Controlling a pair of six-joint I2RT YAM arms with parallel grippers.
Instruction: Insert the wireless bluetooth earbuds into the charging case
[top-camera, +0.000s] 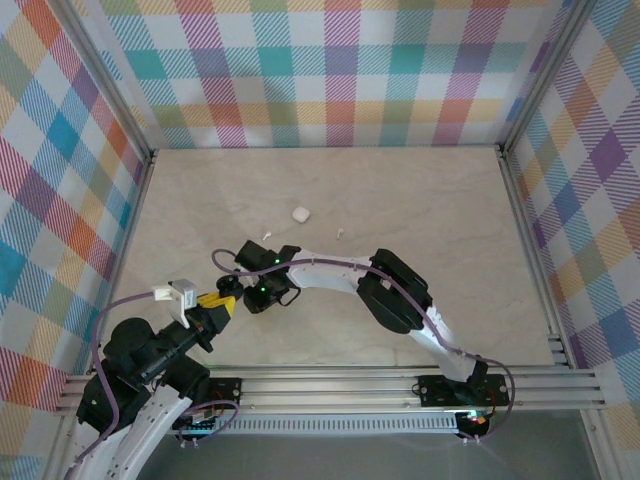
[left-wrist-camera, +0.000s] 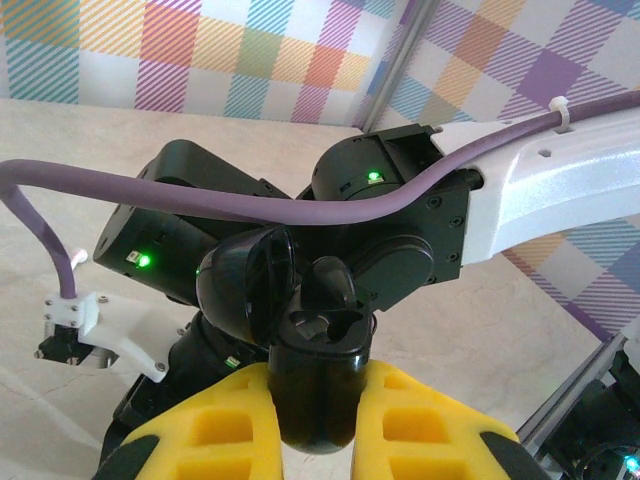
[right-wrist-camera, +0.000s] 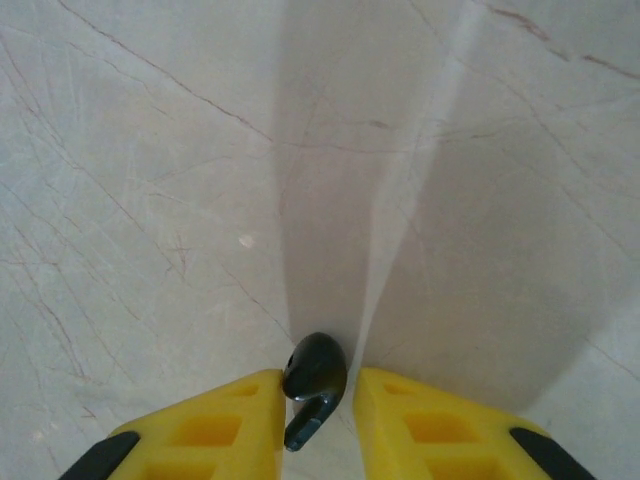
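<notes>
with the black charging case (left-wrist-camera: 320, 350) clenched lid-open in the left gripper (left-wrist-camera: 318, 420) at lower centre, and a black earbud (right-wrist-camera: 315, 372) between the closing fingers of the right gripper (right-wrist-camera: 318, 400) at bottom centre: best to line stem over socket, lower straight, release once seated.

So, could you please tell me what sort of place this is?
Probably a robotics lab test cell rather than a home: a marble-look tabletop boxed in by an aluminium frame, checked fabric walls on three sides, and a left arm and right arm mounted at the near edge.
</notes>
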